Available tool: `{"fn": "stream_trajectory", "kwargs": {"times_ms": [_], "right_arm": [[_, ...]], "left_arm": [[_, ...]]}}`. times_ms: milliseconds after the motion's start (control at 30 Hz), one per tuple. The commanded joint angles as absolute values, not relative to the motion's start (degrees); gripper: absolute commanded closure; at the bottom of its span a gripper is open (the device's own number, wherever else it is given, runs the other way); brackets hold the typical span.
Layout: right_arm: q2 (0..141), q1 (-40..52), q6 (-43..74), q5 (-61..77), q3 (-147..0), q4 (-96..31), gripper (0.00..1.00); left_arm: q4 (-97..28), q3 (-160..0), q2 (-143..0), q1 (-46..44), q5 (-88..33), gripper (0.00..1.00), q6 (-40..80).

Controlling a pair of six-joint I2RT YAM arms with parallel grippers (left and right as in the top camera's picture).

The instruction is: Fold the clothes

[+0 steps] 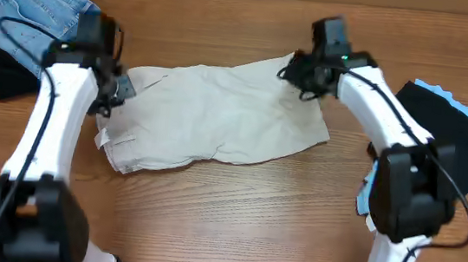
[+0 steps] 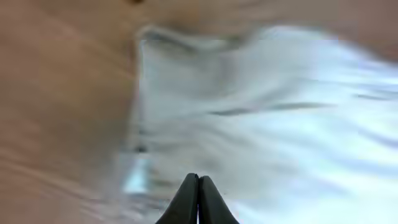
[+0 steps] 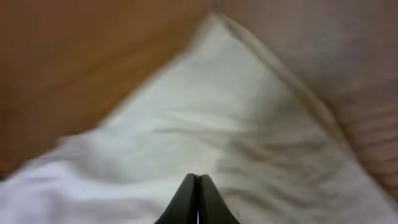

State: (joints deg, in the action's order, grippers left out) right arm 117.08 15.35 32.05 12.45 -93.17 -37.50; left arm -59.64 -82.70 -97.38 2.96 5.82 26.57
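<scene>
Legible text, brands, numbers, signs: none in any view.

Entry 1: small white label (image 1: 102,141), at the waistband end of the pale trousers (image 1: 218,116), overhead view. It is too small for any characters to be made out.

Entry 2: pale patch (image 2: 135,180) at the edge of the cloth, left wrist view. It may be a label, but it is blurred and nothing on it can be read.
</scene>
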Motion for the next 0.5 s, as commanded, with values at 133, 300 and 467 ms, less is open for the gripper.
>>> {"fn": "stream_trajectory", "kwargs": {"times_ms": [133, 300, 467], "right_arm": [[116.86, 22.04, 24.38, 39.2, -94.87, -30.44, 0.96], [122.17, 27.16, 24.18, 42.3, -94.87, -27.35, 0.96], [126.5, 30.33, 27.44, 43.62, -94.87, -25.3, 0.96]], "left_arm": [[-55.99, -79.79, -97.41, -3.18, -13.5, 0.96, 27.27], [-53.45, -75.57, -103.7, -4.29, -14.94, 0.96, 28.32], [-52.8, -75.35, -108.27, -4.1, -14.83, 0.96, 28.38]]}}
